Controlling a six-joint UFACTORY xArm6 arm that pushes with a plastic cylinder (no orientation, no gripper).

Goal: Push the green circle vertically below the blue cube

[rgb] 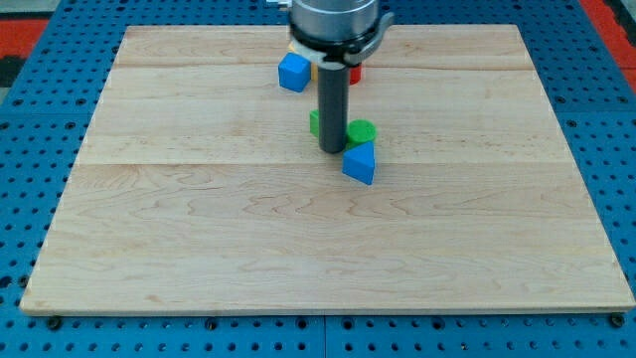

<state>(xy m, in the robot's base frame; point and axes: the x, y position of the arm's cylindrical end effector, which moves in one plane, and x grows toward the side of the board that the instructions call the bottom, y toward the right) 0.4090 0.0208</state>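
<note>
A robotics lab bench: a pale wooden tabletop (199,259) sits on a blue perforated base (30,149), with small coloured blocks scattered at its far middle.

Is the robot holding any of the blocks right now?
No, nothing is held. The arm ends in a plain rod; my tip just rests on the board, right beside the green circle and above the blue triangle-like block.

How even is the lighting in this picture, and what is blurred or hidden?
Camera view: light is soft and even on the wooden board, no glare, faint shadows; the rod hides part of a green block beside my tip; the green circle and blue cube look sharp.
</note>
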